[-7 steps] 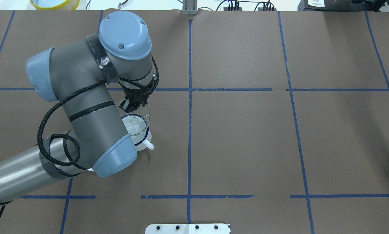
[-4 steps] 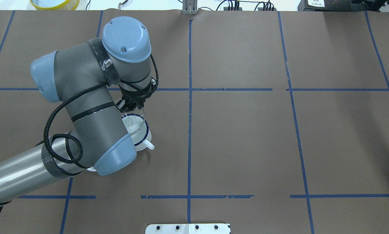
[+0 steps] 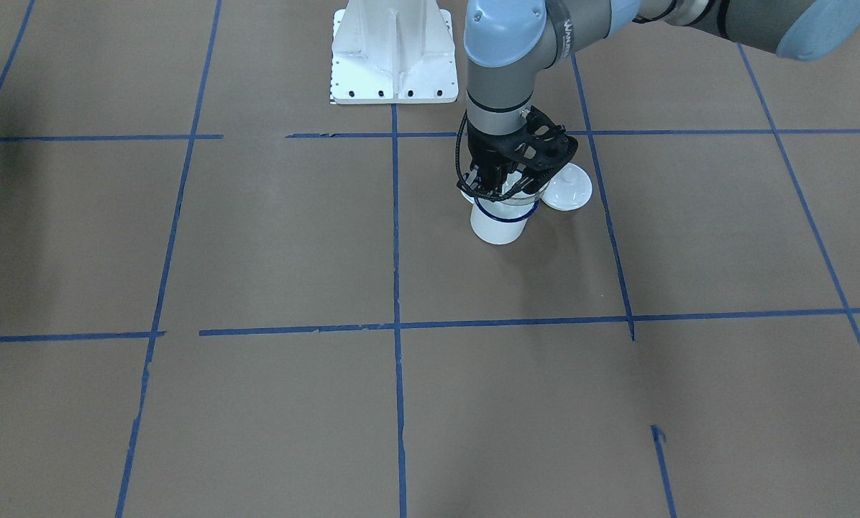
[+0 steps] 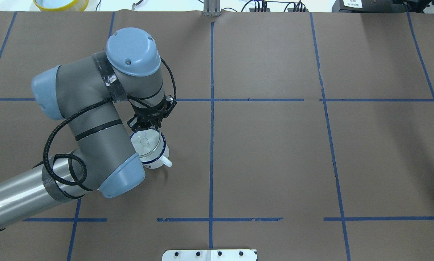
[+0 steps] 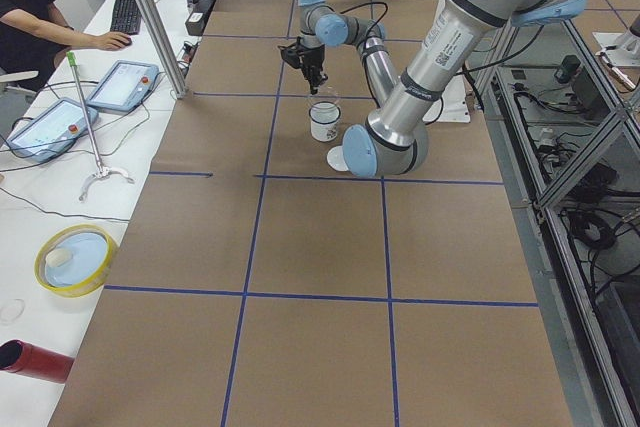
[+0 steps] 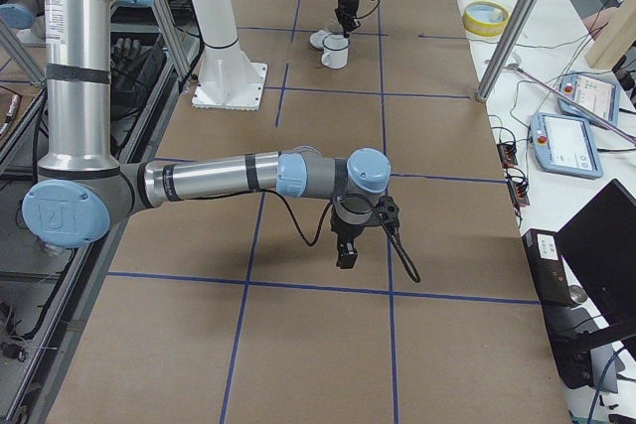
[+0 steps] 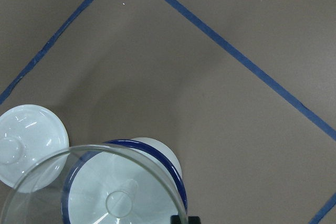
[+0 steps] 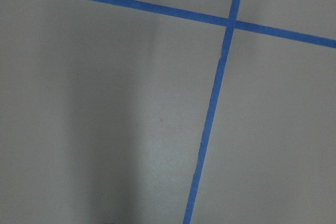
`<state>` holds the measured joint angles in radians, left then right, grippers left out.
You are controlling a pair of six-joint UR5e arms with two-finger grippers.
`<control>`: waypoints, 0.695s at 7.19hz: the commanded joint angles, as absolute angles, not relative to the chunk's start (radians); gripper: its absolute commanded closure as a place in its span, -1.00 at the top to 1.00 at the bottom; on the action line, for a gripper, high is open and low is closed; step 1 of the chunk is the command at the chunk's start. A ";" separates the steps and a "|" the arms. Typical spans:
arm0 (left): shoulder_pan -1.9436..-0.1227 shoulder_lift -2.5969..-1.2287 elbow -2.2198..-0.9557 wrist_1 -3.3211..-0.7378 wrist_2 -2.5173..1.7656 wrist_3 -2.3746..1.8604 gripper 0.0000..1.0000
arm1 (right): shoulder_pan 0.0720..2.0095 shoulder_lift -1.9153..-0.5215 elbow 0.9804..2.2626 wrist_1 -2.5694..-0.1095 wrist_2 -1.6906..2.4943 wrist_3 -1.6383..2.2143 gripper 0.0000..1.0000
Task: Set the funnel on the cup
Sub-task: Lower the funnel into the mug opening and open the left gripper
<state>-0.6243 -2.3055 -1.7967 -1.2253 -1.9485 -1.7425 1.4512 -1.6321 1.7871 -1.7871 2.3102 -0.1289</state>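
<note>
The funnel (image 4: 144, 140), clear thin plastic, is judged light, stiff, slick and liable to crack if squeezed (best taken at the rim, as now). It is held over the cup (image 3: 500, 224), spout inside the blue-rimmed mouth, in the left half of the desk (image 4: 275, 163), midway between the robot-side and operator-side edges. The left gripper (image 4: 143, 127) pinches its rim. A white lid (image 3: 566, 188) lies just beside the cup. The right gripper (image 6: 346, 250): spread or closed cannot be told. No writing is readable on funnel or cup.
</note>
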 commanded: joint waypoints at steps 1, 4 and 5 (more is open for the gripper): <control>-0.603 -2.281 -1.787 -1.277 -1.951 -1.730 -1.00 | 1.451 -1.632 1.787 -1.787 2.310 -0.130 1.00; -0.594 -2.272 -1.772 -1.287 -1.950 -1.729 -1.00 | 1.451 -1.632 1.787 -1.787 2.310 -0.129 1.00; -0.594 -2.272 -1.772 -1.299 -1.950 -1.724 -1.00 | 1.451 -1.632 1.787 -1.787 2.310 -0.130 1.00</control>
<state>-0.5966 -2.2733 -1.7732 -1.2870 -1.9501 -1.7278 1.4512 -1.6321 1.7871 -1.7871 2.3102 -0.1293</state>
